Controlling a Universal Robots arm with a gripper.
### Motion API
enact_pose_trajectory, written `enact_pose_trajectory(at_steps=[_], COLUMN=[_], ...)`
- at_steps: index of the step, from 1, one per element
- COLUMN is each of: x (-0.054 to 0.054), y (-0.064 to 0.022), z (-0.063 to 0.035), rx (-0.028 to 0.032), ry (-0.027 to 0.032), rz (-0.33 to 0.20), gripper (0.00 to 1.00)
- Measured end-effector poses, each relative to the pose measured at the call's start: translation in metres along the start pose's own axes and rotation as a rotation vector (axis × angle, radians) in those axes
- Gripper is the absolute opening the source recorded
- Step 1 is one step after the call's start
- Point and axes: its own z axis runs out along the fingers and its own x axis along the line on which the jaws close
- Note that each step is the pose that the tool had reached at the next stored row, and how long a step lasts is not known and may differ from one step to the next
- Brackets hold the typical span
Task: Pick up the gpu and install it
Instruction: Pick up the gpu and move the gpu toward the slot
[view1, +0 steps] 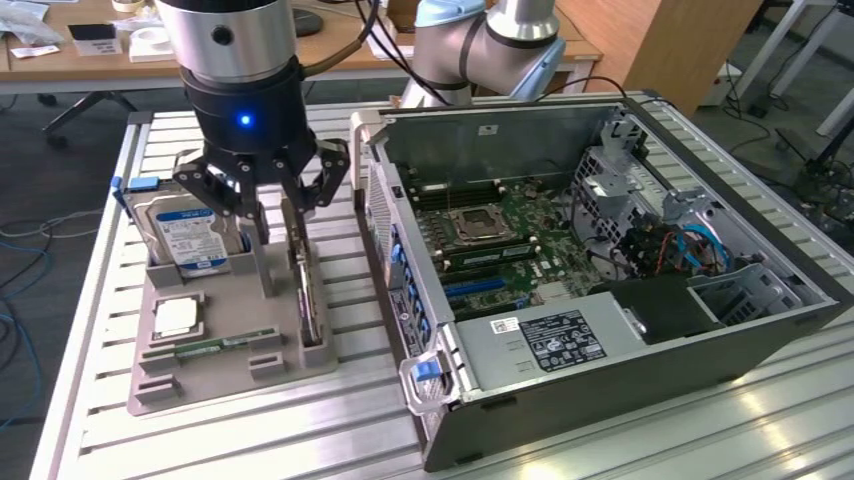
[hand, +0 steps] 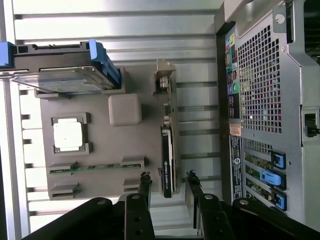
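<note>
The gpu (view1: 308, 300) is a thin card standing on edge in a slot along one side of the grey parts tray (view1: 227, 385). In the wrist view I look down on the gpu's (hand: 168, 150) top edge, with its silvery end bracket at the far end. My gripper (view1: 284, 212) hangs directly above the card and is open. Its dark fingertips (hand: 145, 182) stand on either side of the card's near end, apart from it, so the gripper (hand: 167, 181) holds nothing.
The tray (hand: 130, 145) also holds a hard drive (view1: 187, 235) in a blue bracket, a square processor (view1: 176, 317) and a narrow green memory stick (view1: 214, 347). The open computer case (view1: 601, 250) lies close beside the tray, motherboard (view1: 487, 245) exposed. Everything rests on a slatted aluminium table (view1: 267, 440).
</note>
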Motion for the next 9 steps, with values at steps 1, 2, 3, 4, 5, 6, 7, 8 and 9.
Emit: enact_pose_trajectory(at_steps=[1,2,3,4,5,6,7,8,9], x=[0.0001,0.0,0.0,0.0,0.0,0.0001,0.0001,0.0001,0.0001], y=[0.0,-0.0001,0.0,-0.0001,-0.0001,-0.0001,-0.0001,-0.0001,-0.0001], z=[0.0009,0.001,0.0012,0.0015,0.0017,0.002,0.0022,0.0025,0.0027], rx=[0.0001,0.0001,0.0,-0.0001,-0.0001,0.0,0.0,0.0,0.0], ry=[0.0,0.0,0.0,-0.0001,-0.0001,0.0,0.0,0.0001,0.0], rz=[0.0,0.0,0.0,0.0,0.0,0.0,0.0,0.0,0.0], gripper=[0.42,0.42,0.42,0.42,0.42,0.42,0.42,0.42,0.42])
